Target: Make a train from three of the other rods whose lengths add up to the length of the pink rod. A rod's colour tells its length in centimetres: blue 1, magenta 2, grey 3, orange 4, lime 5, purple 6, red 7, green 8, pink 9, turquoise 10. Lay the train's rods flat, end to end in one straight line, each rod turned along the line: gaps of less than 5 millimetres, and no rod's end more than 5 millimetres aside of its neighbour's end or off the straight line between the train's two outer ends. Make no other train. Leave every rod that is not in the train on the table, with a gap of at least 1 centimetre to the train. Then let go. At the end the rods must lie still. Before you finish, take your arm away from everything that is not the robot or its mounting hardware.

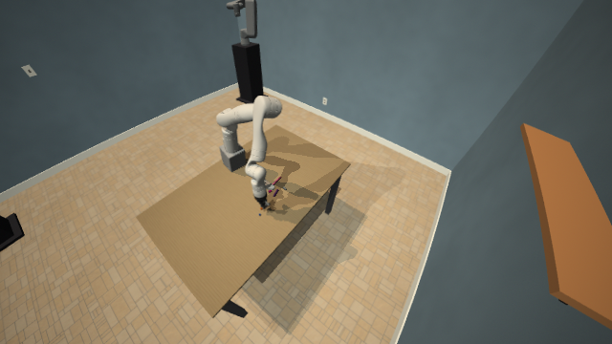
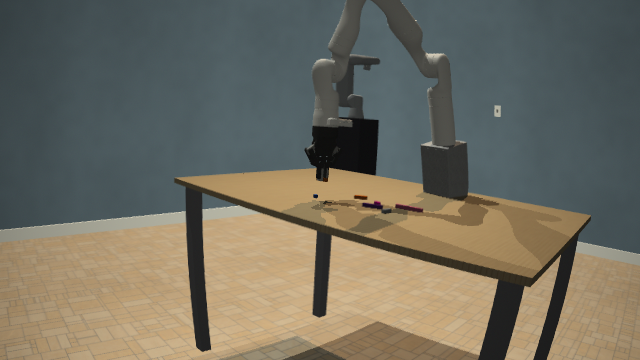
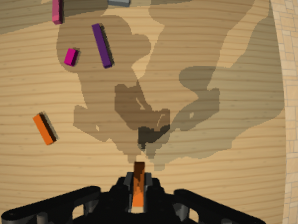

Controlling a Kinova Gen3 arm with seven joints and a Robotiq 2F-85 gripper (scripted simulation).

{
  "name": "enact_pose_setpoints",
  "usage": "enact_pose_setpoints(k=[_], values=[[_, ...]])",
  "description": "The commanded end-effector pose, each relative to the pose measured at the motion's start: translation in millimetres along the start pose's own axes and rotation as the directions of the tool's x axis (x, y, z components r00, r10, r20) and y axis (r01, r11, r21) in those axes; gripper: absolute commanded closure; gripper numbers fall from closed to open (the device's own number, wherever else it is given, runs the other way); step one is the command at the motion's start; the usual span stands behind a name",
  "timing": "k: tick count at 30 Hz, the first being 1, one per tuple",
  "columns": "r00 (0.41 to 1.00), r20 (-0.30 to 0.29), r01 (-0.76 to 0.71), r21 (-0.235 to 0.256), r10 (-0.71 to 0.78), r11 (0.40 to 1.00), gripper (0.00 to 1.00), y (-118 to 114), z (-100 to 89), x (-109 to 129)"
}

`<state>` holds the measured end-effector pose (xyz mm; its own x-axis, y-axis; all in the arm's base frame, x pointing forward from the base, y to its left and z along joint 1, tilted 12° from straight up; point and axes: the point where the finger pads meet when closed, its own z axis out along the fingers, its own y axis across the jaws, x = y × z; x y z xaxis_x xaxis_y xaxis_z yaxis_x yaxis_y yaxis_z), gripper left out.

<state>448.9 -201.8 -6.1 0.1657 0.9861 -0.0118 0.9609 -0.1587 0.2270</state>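
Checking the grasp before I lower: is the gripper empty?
No, the gripper is shut on an orange rod above the table.

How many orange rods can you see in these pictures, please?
2. One orange rod is gripped in the claw above the table; the other orange rod lies flat on the table, left of the claw in the wrist view. None seems hidden.
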Motion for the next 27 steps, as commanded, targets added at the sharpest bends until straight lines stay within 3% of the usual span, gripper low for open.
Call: enact_pose_setpoints(k=[1, 10, 27], values=[[1.000, 0.003, -0.007, 0.013, 0.007, 1.000, 0.95, -6, 16.3, -5], [1.000, 0.003, -0.007, 0.013, 0.007, 1.000, 0.95, -6, 41.3, -5], [1.000, 0.003, -0.007, 0.013, 0.007, 1.000, 0.95, -6, 43.3, -5]])
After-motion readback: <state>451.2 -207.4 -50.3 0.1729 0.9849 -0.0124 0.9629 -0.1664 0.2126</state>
